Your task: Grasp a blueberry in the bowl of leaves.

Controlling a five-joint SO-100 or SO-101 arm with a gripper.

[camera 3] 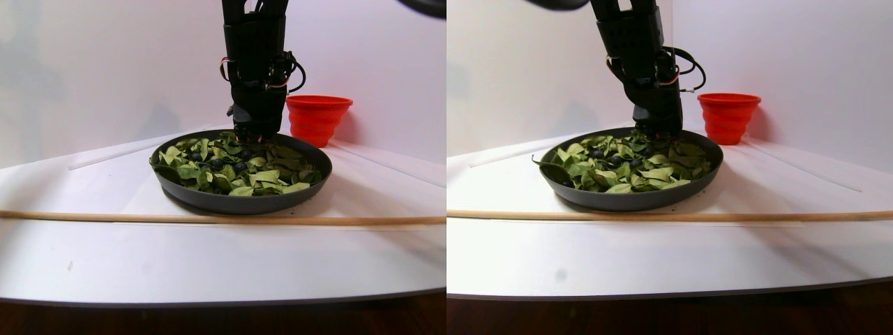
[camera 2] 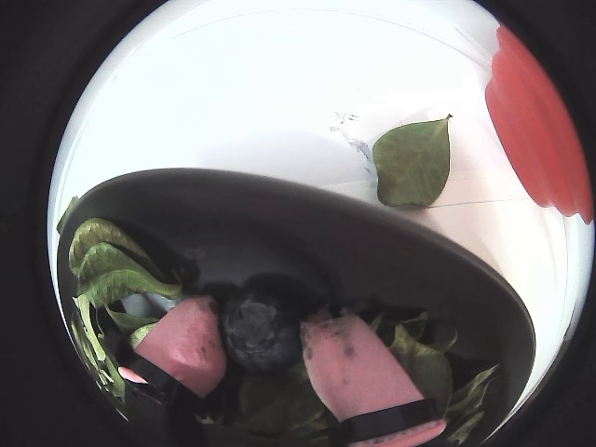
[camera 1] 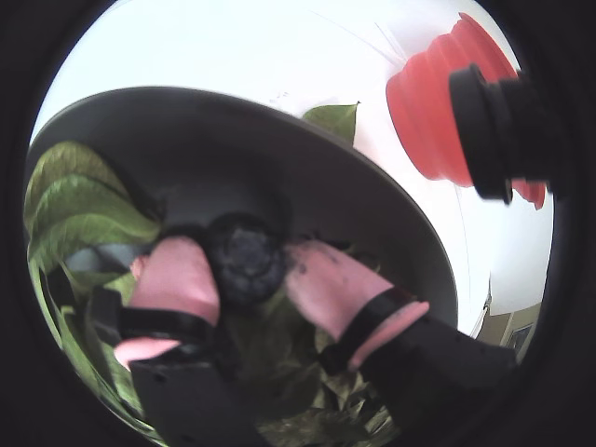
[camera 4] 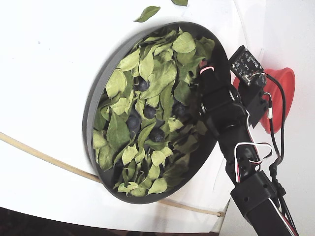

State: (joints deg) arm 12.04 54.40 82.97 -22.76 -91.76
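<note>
The dark grey bowl (camera 1: 279,121) (camera 2: 326,223) (camera 3: 230,202) (camera 4: 93,98) holds many green leaves (camera 1: 74,205) (camera 2: 107,261) (camera 3: 258,174) (camera 4: 147,64). My gripper (camera 1: 244,270) (camera 2: 261,340) (camera 3: 254,132) (camera 4: 194,105) reaches down into the bowl's far side near the rim. In both wrist views a dark blueberry (camera 1: 244,259) (camera 2: 259,331) sits between the pink fingertips (camera 1: 177,279) (camera 2: 349,358), which touch it on both sides. Several other blueberries (camera 4: 149,112) lie among the leaves in the bowl's middle.
A red cup (camera 1: 438,102) (camera 2: 540,121) (camera 3: 317,115) (camera 4: 283,93) stands just behind the bowl. A loose leaf (camera 2: 410,163) (camera 4: 146,13) lies on the white table outside the rim. A thin wooden stick (camera 3: 209,219) (camera 4: 39,155) lies in front of the bowl.
</note>
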